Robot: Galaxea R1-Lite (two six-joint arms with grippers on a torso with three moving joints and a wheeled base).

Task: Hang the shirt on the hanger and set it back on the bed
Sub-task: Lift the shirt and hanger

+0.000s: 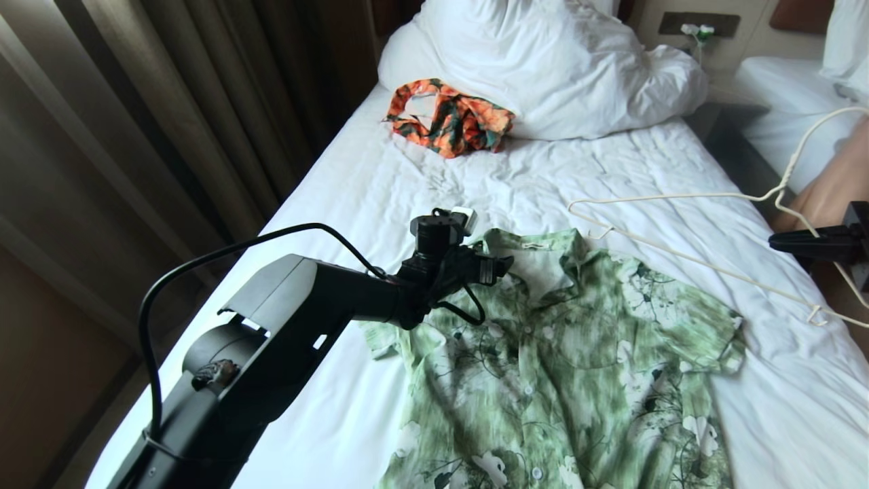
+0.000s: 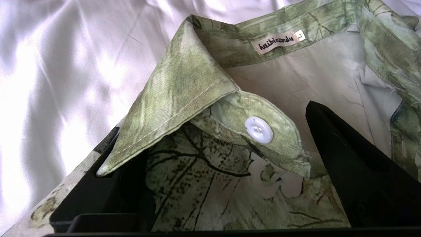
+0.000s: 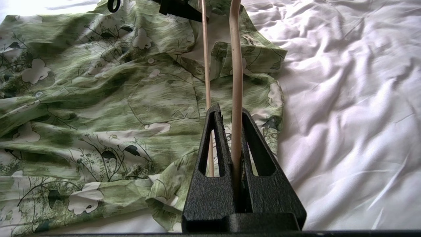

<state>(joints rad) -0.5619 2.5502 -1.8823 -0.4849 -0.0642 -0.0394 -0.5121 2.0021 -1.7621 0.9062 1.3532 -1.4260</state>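
The green and white floral shirt (image 1: 563,367) lies buttoned and face up on the bed (image 1: 366,204), collar toward the pillows. My left gripper (image 1: 499,266) is at the collar's left side, open. In the left wrist view it (image 2: 210,128) straddles the collar flap and top button of the shirt (image 2: 204,184), one finger (image 2: 345,158) inside the neck opening, the other mostly hidden under the collar point. The cream wire hanger (image 1: 679,197) hangs tilted above the shirt's right shoulder. My right gripper (image 1: 815,242) is shut on the hanger (image 3: 236,82) near its hook; the gripper (image 3: 232,110) looks over the shirt (image 3: 115,98).
An orange and dark green garment (image 1: 448,117) lies against the heaped white duvet and pillows (image 1: 557,61) at the head. Brown curtains (image 1: 136,136) run along the bed's left side. A second white bed (image 1: 794,95) and part of a person (image 1: 835,183) are at right.
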